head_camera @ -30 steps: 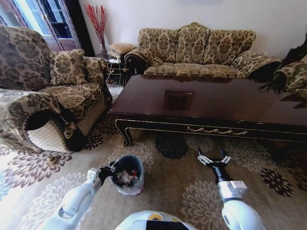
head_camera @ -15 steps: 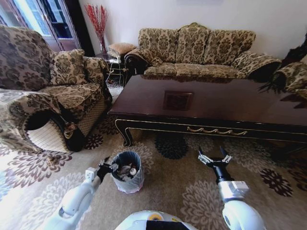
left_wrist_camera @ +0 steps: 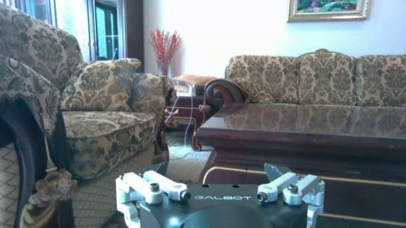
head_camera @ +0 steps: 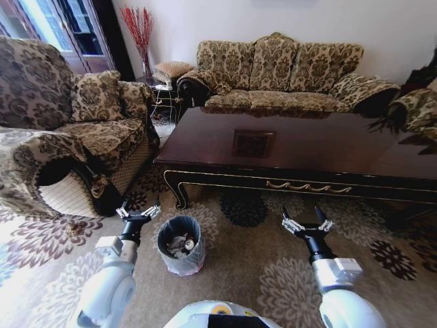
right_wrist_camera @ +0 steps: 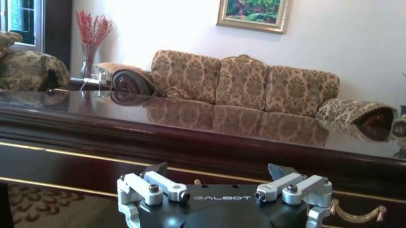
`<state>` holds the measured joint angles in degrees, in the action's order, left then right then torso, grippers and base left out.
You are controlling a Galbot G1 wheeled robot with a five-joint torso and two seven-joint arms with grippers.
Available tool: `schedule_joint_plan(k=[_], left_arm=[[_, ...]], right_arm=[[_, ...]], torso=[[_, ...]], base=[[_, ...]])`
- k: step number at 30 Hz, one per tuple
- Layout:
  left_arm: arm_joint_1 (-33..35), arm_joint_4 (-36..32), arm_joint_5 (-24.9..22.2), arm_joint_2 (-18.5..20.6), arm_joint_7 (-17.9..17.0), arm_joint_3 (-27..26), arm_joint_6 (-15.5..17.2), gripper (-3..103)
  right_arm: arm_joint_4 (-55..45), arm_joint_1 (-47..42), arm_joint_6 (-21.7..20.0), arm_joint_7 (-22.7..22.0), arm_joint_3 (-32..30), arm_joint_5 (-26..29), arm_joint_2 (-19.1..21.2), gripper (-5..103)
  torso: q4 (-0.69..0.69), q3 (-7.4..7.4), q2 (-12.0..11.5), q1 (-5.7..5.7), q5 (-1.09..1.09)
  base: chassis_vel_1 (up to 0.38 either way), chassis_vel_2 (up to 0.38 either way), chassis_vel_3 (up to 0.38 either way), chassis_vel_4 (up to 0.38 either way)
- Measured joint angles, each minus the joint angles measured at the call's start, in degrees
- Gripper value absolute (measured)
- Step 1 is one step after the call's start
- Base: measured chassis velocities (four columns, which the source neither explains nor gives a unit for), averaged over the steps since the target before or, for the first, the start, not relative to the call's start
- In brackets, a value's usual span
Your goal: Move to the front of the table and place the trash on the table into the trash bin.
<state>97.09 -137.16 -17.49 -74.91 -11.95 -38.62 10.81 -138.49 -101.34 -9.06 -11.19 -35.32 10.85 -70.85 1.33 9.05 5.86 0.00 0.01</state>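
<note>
The table (head_camera: 321, 147) stretches across the middle of the head view, its glossy dark top bare. On the carpet in front of its left corner stands the black trash bin (head_camera: 180, 254) with a whitish liner. White and red trash (head_camera: 181, 243) lies inside it. My left gripper (head_camera: 138, 213) hangs open just left of the bin, apart from its rim, with nothing in it. My right gripper (head_camera: 307, 224) is open and low in front of the table's middle. Both wrist views look across open fingers, the left gripper (left_wrist_camera: 217, 168) and right gripper (right_wrist_camera: 218, 169), at the table's edge (left_wrist_camera: 304, 137) (right_wrist_camera: 190, 142).
A patterned armchair (head_camera: 82, 137) stands close on the left, and a sofa (head_camera: 287, 75) sits behind the table. A small side table with a vase of red twigs (head_camera: 140, 34) fills the back corner. Open carpet (head_camera: 246, 266) lies between my two arms.
My left gripper has drawn away from the bin's rim, rising almost straight up, and now points towards the table. The bin has settled upright. The right arm has barely moved.
</note>
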Motion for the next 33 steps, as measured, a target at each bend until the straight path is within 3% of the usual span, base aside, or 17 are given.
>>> schedule_joint_plan(k=[15, 33], left_arm=[[1.6, -0.7, 1.0, 0.0, 0.7, -0.9, -1.3, 100], [2.4, -1.2, 1.1, 0.0, 1.4, -0.8, -1.8, 100]], right_arm=[[-0.6, -0.2, -0.1, -0.5, 2.0, -1.8, -0.2, 100], [-0.7, -0.7, 0.9, -0.4, 2.0, -3.2, -0.7, 100]], torso=[[0.00, 0.02, 0.0, 0.00, -0.01], [0.00, 0.04, 0.0, 0.00, 0.01]], base=[[-0.124, -0.115, 0.107, 0.107], [-0.320, -0.322, 0.322, 0.326]])
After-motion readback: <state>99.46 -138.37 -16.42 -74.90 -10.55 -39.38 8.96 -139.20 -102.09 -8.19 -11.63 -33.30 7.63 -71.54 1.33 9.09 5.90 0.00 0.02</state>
